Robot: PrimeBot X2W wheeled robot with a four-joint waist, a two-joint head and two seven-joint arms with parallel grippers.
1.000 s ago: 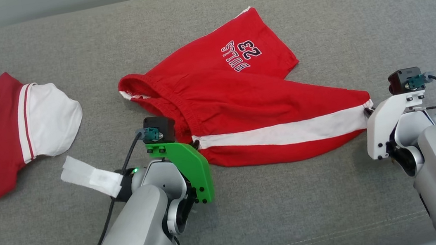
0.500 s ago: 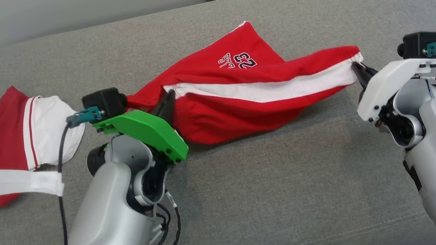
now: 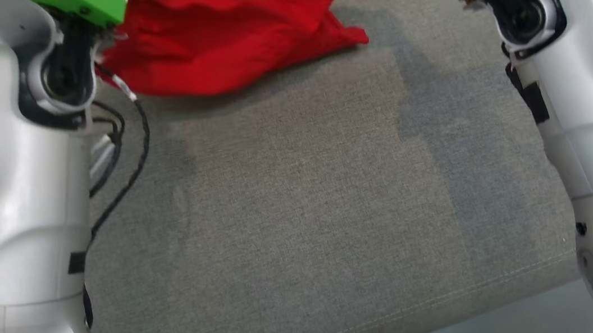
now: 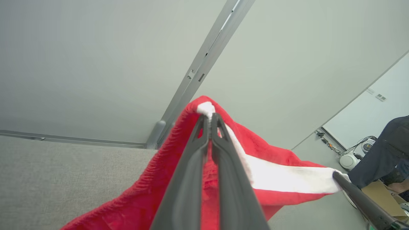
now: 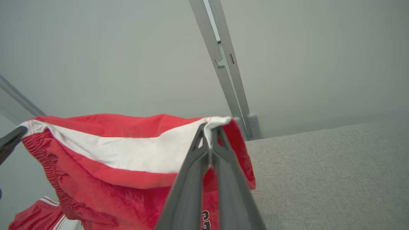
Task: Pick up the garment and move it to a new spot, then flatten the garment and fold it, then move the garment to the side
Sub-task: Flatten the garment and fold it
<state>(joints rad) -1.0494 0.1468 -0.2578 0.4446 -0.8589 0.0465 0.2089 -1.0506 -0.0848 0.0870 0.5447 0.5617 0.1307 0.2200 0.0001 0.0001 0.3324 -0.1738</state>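
Above the far side of the couch [image 3: 302, 216], the shorts [image 3: 235, 32] hang stretched between the left pincer [image 4: 209, 117], pinching their waistband end, and the right pincer [image 5: 211, 128], pinching the hem end.

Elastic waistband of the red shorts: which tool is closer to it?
Left. The left tool is shut on the waistband corner; the right tool grips the leg hem, at the white stripe's other end.
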